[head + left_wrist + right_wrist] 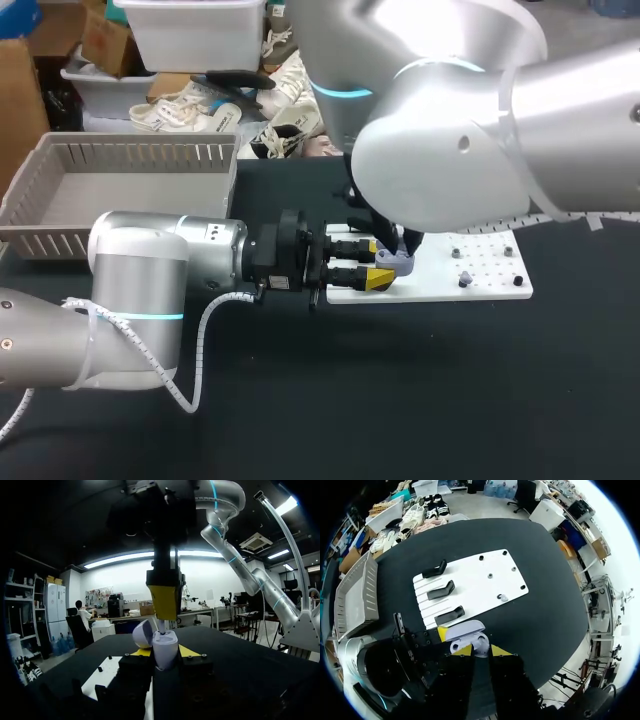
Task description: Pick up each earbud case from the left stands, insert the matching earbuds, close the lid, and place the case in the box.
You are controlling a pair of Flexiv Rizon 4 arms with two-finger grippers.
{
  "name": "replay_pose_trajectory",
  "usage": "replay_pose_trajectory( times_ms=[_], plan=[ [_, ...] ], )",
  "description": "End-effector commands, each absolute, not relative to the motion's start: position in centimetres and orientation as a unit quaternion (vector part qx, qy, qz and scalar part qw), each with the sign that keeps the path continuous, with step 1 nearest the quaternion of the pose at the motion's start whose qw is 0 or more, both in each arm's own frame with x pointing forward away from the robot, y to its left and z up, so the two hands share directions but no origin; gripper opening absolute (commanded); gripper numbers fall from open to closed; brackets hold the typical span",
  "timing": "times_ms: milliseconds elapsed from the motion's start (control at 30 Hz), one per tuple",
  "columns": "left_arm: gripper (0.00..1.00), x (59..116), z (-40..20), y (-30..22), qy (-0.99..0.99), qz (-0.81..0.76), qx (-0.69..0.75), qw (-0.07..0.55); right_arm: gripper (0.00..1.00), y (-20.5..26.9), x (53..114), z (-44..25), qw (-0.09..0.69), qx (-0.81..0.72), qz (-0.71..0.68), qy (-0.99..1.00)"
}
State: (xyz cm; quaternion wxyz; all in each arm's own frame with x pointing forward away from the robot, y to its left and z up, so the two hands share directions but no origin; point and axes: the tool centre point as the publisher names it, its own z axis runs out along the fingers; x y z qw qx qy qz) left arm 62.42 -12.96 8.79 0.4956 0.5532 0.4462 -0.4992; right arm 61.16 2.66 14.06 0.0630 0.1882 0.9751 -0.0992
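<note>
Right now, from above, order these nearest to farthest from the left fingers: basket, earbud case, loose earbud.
1. Earbud case: between the left fingers.
2. Loose earbud: to the right, on the white board.
3. Basket: far off, back left.

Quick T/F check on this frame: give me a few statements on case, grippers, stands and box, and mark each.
1. The case has its lid open. True.
2. The left gripper is shut on the case. True.
3. The case lies in the box. False: the left gripper holds it at the edge of the board, well apart from the box.
4. All three stands carry cases. False: all three are bare.
5. The right gripper is directly above the case. True.
</note>
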Motion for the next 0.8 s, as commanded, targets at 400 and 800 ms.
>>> replay_pose_trajectory(
  times_ms=[400, 800],
  plan=[
    [0.0, 62.38, 8.77, -12.93, 0.446, -0.499, 0.553, 0.497, 0.0, 2.57, 61.47, 13.68, 0.054, 0.19, -0.105, 0.975],
    [0.0, 62.38, 8.77, -12.93, 0.446, -0.499, 0.553, 0.497, 0.0, 2.56, 61.48, 13.6, 0.053, 0.191, -0.105, 0.975]
  ],
)
